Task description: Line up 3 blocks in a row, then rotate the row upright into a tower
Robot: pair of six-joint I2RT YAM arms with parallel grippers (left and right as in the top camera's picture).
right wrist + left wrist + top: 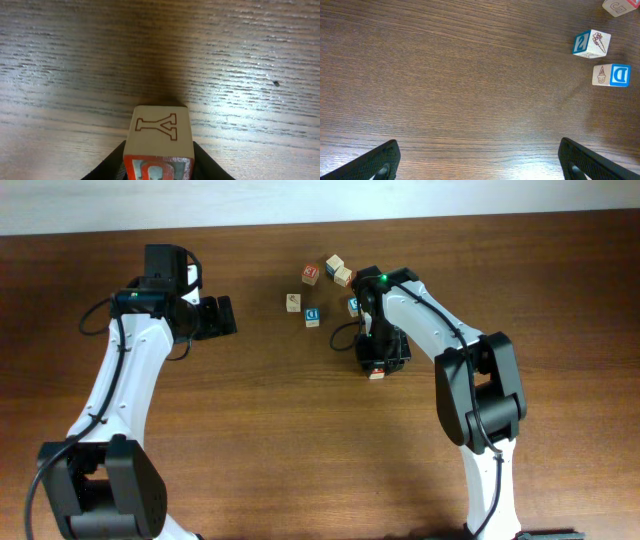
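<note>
Right gripper (pixel 159 167) jaws clamp a smooth square wooden cube (pixel 157 130); left gripper (pixel 477 150) jaws gape.

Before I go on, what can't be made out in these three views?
- Right wrist: the bottom edge cuts off the red-framed face of the pale wooden Y cube held in the right gripper.
- Overhead: the right arm half covers a blue-marked wooden cube, and most cube letters are too small to read.
- Left wrist: the top edge crops a red-edged wooden cube.
</note>
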